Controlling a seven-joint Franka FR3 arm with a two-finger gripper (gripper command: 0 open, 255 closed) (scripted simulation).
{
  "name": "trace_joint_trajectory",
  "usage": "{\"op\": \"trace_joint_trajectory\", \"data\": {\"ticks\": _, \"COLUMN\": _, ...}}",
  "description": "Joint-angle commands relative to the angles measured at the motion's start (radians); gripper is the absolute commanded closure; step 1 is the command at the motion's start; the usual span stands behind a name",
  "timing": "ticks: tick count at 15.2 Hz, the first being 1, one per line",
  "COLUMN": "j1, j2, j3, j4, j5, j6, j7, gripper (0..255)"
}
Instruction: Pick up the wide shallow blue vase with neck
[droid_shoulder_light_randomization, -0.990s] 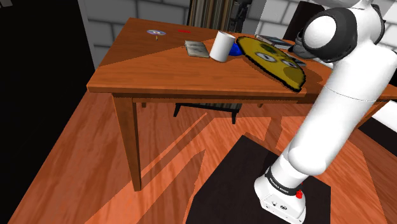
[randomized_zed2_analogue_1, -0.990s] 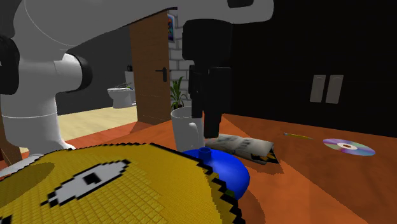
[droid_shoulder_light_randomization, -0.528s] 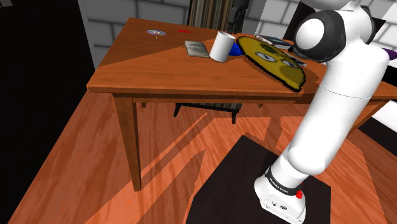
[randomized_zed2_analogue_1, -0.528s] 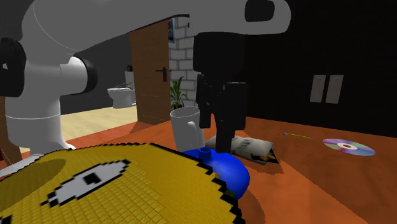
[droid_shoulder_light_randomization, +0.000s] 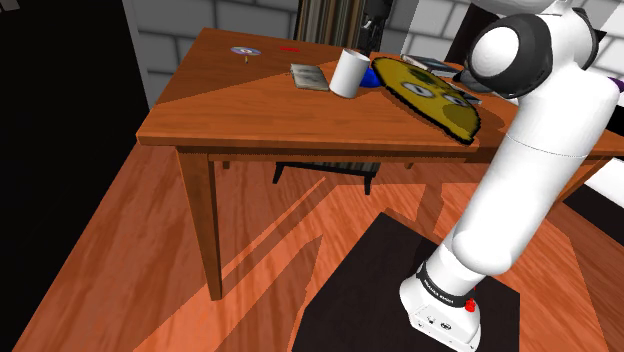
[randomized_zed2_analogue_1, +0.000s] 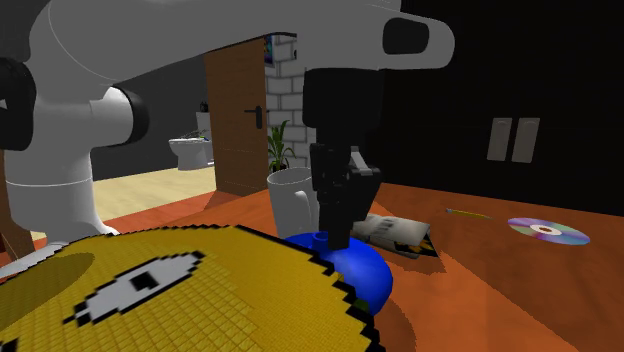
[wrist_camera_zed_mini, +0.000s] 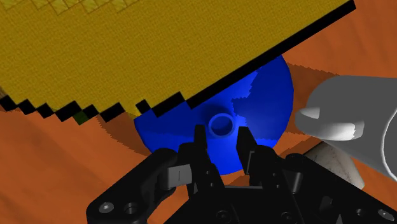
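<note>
I want to come straight down and close on the neck (wrist_camera_zed_mini: 221, 124) alone, clear of the yellow pixel-patterned disc (wrist_camera_zed_mini: 127, 51) overlapping the blue vase (wrist_camera_zed_mini: 267, 95) and the white mug (wrist_camera_zed_mini: 356, 121) beside it. The vase sits on the table (randomized_zed2_analogue_1: 480, 260) directly under the gripper (wrist_camera_zed_mini: 222, 137) — fingers apart, flanking the neck, apparently not touching.

Over the last second the gripper (randomized_zed2_analogue_1: 333, 238) has moved from just beside the white mug (randomized_zed2_analogue_1: 290, 205) across to the blue vase (randomized_zed2_analogue_1: 362, 275), turning at the wrist and dropping lower, so that its parted fingertips now straddle the vase's short neck (wrist_camera_zed_mini: 221, 123).
</note>
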Motion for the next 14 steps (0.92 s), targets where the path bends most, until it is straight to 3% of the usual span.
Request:
{"op": "trace_joint_trajectory", "data": {"ticks": 1, "j1": -0.001, "j2": 0.002, "j3": -0.001, "j4": -0.002, "j5": -0.001, "j6": 0.0, "j7": 0.0, "gripper": 255}}
{"op": "trace_joint_trajectory", "data": {"ticks": 5, "j1": 0.0, "j2": 0.002, "j3": 0.0, "j4": 0.001, "j5": -0.001, "j6": -0.003, "j7": 0.002, "gripper": 255}}
{"op": "trace_joint_trajectory", "data": {"ticks": 14, "j1": -0.047, "j2": 0.115, "j3": -0.012, "j4": 0.288, "j5": 0.052, "j6": -0.185, "j7": -0.012, "gripper": 255}}
